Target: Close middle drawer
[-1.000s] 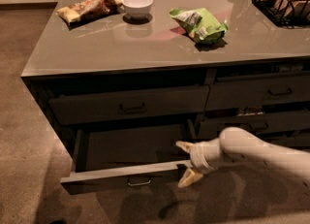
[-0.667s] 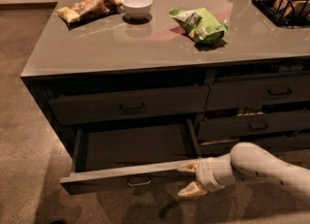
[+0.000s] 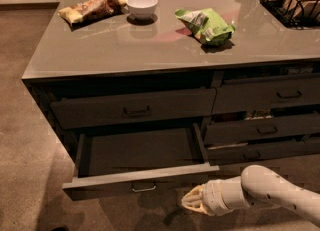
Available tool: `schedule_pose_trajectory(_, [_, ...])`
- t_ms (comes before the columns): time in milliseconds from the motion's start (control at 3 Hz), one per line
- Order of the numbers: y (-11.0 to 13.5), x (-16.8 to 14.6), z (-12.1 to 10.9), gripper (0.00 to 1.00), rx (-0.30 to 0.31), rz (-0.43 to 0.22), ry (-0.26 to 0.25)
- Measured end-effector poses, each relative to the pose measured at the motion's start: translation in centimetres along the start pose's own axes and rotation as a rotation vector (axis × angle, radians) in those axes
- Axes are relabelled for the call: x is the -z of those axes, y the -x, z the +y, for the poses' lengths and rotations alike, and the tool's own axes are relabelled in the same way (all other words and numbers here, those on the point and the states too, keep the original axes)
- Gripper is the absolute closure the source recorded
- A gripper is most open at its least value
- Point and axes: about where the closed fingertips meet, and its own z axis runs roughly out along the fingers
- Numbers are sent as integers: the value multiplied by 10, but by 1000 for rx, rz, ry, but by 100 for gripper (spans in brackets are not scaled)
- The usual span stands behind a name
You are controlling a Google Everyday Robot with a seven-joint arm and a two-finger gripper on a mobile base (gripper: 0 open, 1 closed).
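noting position first: the gripper (image 3: 194, 202) sits low at the near right of the scene, under and slightly to the near side of the right end of the middle drawer (image 3: 110, 181) front, and appears to be clear of it. the claw is nearly closed.

finding: the middle drawer is in the left column, below the closed upper drawer (image 3: 132, 107). it stands pulled well out toward the near side, with its inside exposed and its small bar handle (image 3: 143, 187) untouched.

change noted: a second ago the gripper was up at the right end of the drawer front, at the height of its top edge. shortly after, it was against the front's near face. it is now lower and off the front altogether. the drawer seems to project about as far as it did then. the view itself has not shifted, so the drawer can be compared directly.

assessment: contact appears lost and no closing travel is evident, so the task is judged still at its start. the gripper would need to come back up level with the front before pushing toward the far side.

other items: the white bowl (image 3: 142, 6), the green bag (image 3: 206, 25) and the wire basket (image 3: 295, 0) on the counter top (image 3: 125, 50) look undisturbed.
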Motion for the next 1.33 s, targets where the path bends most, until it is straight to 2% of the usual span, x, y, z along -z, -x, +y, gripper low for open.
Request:
schedule_pose_trajectory(333, [0,-5,0,100,2,-5,4])
schedule_pose_trajectory(1333, [-30,-95,-20,100,58,-102,-16])
